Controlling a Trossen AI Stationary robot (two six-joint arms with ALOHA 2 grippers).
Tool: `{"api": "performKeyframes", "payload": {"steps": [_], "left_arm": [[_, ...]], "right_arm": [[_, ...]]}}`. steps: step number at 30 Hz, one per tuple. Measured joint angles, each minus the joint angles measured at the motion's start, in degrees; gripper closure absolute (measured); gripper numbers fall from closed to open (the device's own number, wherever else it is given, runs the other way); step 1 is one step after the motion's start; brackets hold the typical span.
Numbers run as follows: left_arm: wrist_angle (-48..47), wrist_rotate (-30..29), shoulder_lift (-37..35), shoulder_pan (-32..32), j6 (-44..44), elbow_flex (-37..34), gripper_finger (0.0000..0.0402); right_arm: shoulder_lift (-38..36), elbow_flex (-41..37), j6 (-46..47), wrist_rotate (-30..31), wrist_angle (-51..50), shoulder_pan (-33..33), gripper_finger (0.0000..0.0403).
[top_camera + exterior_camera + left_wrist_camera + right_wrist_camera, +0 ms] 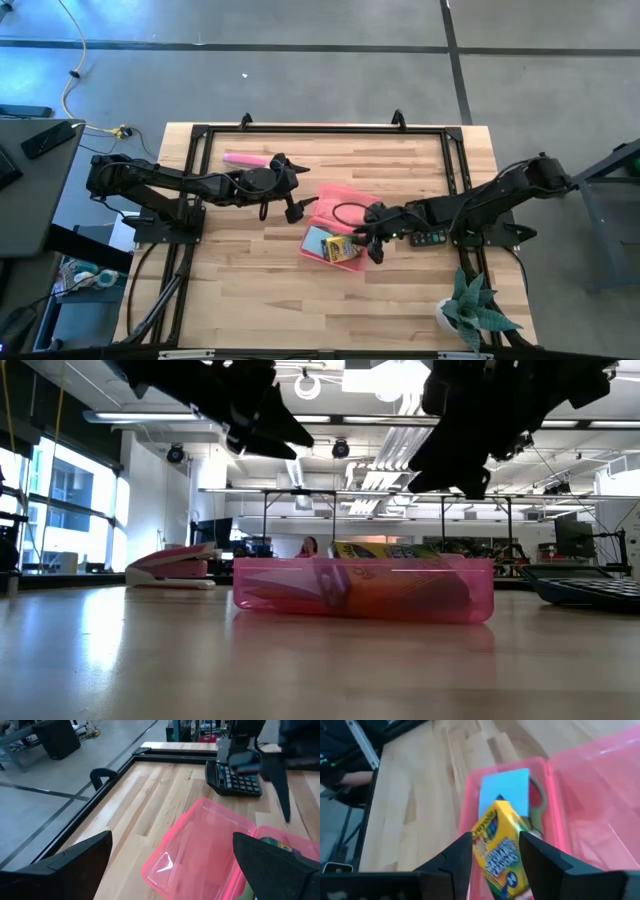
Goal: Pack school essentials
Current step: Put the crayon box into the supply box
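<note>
At the centre of the high view a translucent pink plastic case (345, 262) lies open on the light wooden bench (250, 290), its clear pink lid (335, 197) folded flat toward the upper part of the frame. The right hand (496, 851) is part open and empty above one small yellow-green crayon box (501, 852) with bright printed lettering, which rests tilted in the case's tray. Under it in the tray lie one light-blue square note pad (504, 789) and one pair of green-handled scissors (536, 802), the pad just beside the scissors' loop. The left hand (290, 205) hovers spread wide and empty over the lid, left of centre in the high view. One black calculator (234, 781) sits on the bench near the top right of the left wrist view, apart from the case. One pink oblong bar (245, 158) lies at the upper left of the bench, well apart from the case. One green-leaved potted plant (470, 310) stands at the lower right corner.
</note>
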Motion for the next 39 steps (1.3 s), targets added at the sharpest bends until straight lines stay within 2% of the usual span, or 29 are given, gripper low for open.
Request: {"api": "performKeyframes", "payload": {"steps": [4, 11, 15, 18, 22, 32, 39], "left_arm": [[0.4, 0.0, 0.0, 0.0, 0.0, 0.0, 0.0002], [0.4, 0.4, 0.0, 0.0, -0.1, 0.0, 0.0002], [0.4, 0.4, 0.0, 0.0, 0.0, 0.0, 0.0002], [0.4, 0.4, 0.0, 0.0, 0.0, 0.0, 0.0002], [0.4, 0.4, 0.0, 0.0, 0.0, 0.0, 0.0002], [0.4, 0.4, 0.0, 0.0, 0.0, 0.0, 0.0002], [0.4, 0.4, 0.0, 0.0, 0.0, 0.0, 0.0002]], "right_arm": [[4.2, 0.0, -1.7, 2.6, 4.4, 1.0, 0.0252], [9.3, -0.1, 1.4, 7.2, 3.4, -0.8, 0.0252], [9.3, -0.1, 3.4, 6.1, 3.1, -1.9, 0.0252], [9.3, -0.1, 5.5, 2.6, 1.6, -2.4, 0.0252], [9.3, -0.1, 8.9, 2.0, -2.1, -2.3, 0.0252], [9.0, -0.1, 8.3, -3.5, -2.7, -2.3, 0.0252], [8.5, 0.5, 6.7, -1.2, -3.7, -2.3, 0.0252]]}}
